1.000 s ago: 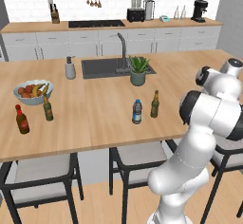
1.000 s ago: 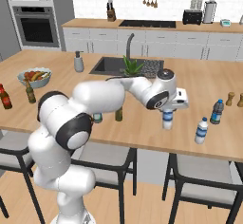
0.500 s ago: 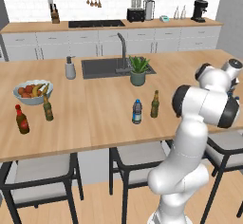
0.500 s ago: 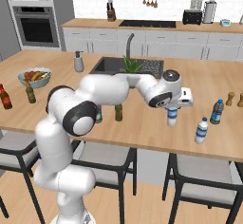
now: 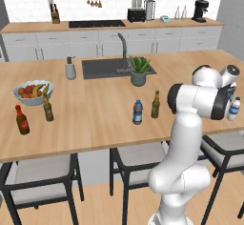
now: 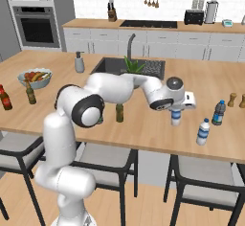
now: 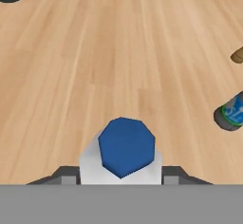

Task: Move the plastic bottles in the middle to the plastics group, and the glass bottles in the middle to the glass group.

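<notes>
The gripper has its two dark fingers closed against the sides of the clear-whitish plastic bottle, whose blue cap sits between them at six o'clock in the hand view. In the right base view the gripper holds that bottle upright over the wooden counter, but I cannot tell whether its base touches the wood. At three o'clock from it stand the plastics group. At nine o'clock stands an olive-brown glass bottle. In the left base view the blue-tinted plastic bottle stands just beside that glass bottle.
</notes>
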You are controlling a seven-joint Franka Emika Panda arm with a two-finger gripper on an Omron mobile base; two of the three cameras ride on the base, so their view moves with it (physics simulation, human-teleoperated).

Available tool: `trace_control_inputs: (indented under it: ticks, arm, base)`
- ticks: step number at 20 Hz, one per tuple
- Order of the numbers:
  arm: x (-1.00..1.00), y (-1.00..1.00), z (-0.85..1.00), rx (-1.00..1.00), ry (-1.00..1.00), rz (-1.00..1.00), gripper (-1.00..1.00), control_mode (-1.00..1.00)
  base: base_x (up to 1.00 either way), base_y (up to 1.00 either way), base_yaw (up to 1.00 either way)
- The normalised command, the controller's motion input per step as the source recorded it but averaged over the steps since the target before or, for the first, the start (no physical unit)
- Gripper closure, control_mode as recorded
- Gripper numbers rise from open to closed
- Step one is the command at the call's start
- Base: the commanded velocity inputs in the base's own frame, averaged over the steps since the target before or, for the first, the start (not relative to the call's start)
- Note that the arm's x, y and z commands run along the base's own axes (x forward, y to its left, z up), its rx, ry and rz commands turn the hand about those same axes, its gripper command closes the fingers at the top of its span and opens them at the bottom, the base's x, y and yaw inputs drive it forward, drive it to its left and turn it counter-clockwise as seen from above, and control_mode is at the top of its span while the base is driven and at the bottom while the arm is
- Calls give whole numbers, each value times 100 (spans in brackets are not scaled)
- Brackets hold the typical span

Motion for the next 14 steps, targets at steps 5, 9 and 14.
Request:
trace_control_inputs:
  ticks: [5,9,14]
  arm:
    - [4,-36,0,0,0,0,100,-100]
    - [0,-25,0,0,0,0,100,-100]
    - [4,-5,0,0,0,0,100,-100]
  base:
    - [0,0,0]
    - [0,0,0]
    - [0,0,0]
